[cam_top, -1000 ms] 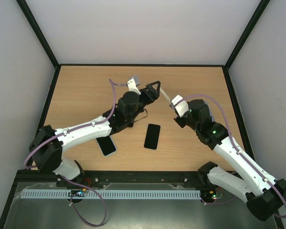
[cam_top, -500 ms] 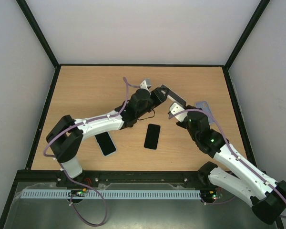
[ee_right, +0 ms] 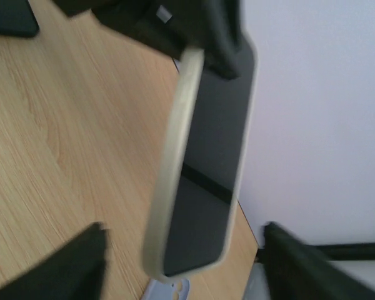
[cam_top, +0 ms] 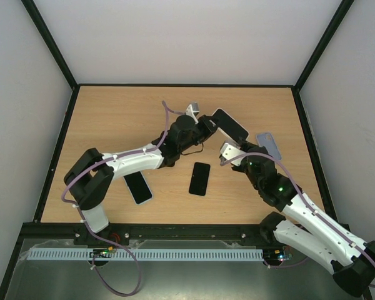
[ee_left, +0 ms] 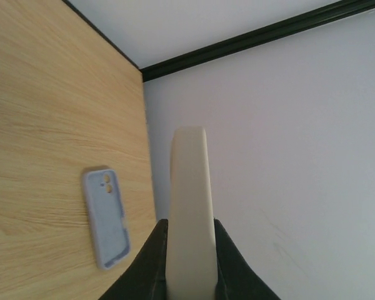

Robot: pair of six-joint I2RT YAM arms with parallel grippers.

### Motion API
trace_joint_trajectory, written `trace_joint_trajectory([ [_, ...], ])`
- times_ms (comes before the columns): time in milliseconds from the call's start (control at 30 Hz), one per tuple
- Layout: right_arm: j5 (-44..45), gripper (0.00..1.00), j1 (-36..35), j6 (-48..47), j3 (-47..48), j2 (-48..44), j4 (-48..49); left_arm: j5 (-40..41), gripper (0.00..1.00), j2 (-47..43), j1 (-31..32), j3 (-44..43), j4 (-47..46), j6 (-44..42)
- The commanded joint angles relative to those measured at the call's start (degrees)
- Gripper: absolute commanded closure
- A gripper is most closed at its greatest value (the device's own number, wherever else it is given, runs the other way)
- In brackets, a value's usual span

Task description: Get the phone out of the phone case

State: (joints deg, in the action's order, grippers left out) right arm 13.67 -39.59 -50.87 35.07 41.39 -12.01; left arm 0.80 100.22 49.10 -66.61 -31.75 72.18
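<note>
A light-edged phone (cam_top: 138, 188) lies flat near the worktop's (cam_top: 112, 119) near-left edge. A black phone (cam_top: 200, 178) lies to its right, near the middle of the near edge. Beyond these, the left end effector (cam_top: 211, 123) is clamped on one end of the cream-edged phone (cam_top: 232, 127). It holds that phone off the worktop, dark screen up, over the middle and angled toward the right edge. The left wrist view shows the cream edge pinched between the two fingers (ee_left: 151, 262). The right end effector (ee_right: 184, 228) sits just below the phone's free end with its blurred fingers (ee_right: 81, 262) spread apart on either side of it. I cannot tell whether they touch it. The pale blue phone case (cam_top: 269, 145) lies flat near the right edge, apart from the phone.
</note>
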Motion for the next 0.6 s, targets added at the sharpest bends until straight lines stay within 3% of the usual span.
trace_joint_trajectory([
  [0, -6.6, 0.21, -0.6, 3.0, 4.8, -1.9, -5.9, -1.0, 0.97, -3.0, -2.2, 3.6, -5.7, -2.8],
  [200, -11.9, 0.02, -0.5, 15.7, 11.1, -1.1, -13.6, -5.3, 0.97, -8.1, -4.5, 10.9, -8.2, -11.0],
  [367, -21.1, 0.05, 1.1, 25.2, 19.5, 3.7, -23.9, -12.2, 0.97, -14.5, -5.2, 17.3, -6.1, -26.9],
  [567, -40.7, 0.12, 9.1, 30.4, 24.5, 9.8, -30.0, -21.0, 0.97, -25.7, -5.2, 26.8, -7.6, -38.2],
])
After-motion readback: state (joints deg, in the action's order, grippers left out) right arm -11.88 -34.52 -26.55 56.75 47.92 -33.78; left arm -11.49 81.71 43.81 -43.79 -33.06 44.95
